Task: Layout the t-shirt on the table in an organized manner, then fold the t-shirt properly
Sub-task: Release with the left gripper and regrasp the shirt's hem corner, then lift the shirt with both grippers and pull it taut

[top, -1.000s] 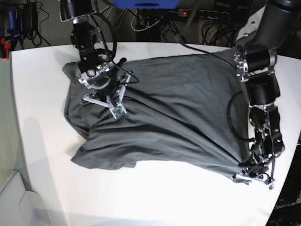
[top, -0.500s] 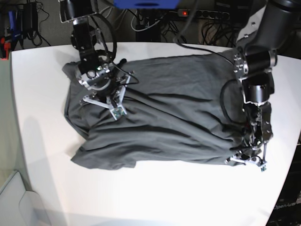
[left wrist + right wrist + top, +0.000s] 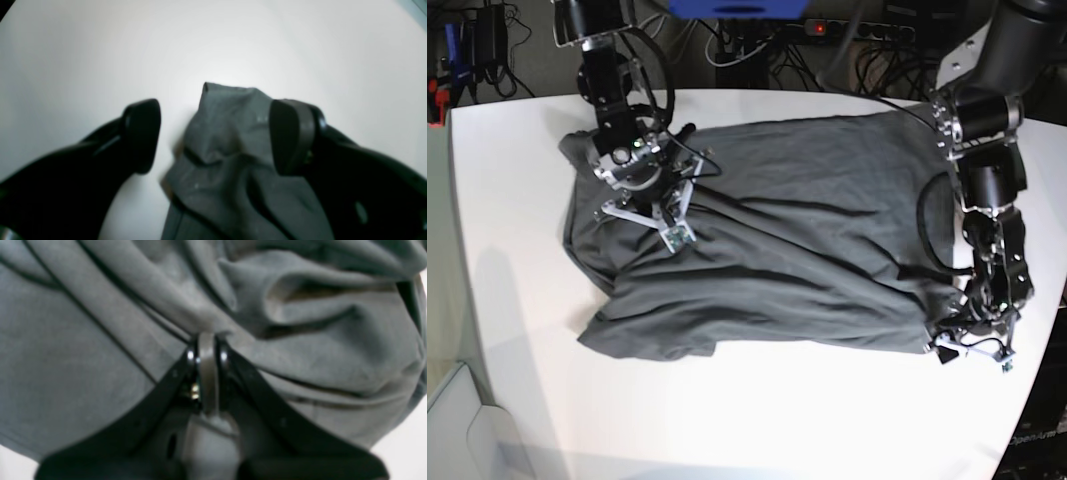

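Note:
The dark grey t-shirt (image 3: 797,230) lies spread and wrinkled across the white table (image 3: 517,200). In the base view my right gripper (image 3: 649,205) stands on the shirt's left part. The right wrist view shows this gripper (image 3: 206,340) shut on a bunched fold of the t-shirt (image 3: 83,340). My left gripper (image 3: 949,338) is at the shirt's near right corner and is open. In the left wrist view that corner of the t-shirt (image 3: 230,133) lies loose on the table (image 3: 233,40) between the spread fingers (image 3: 141,133) of the left gripper (image 3: 217,133), close to the right one.
The table's right edge (image 3: 1037,400) runs close behind the left gripper. Cables and a power strip (image 3: 847,28) lie beyond the far edge. A pale bin (image 3: 452,420) stands off the near left corner.
My left gripper has opened and let go of the shirt's near right corner, which now rests on the table. The right gripper has stayed shut on its fold.

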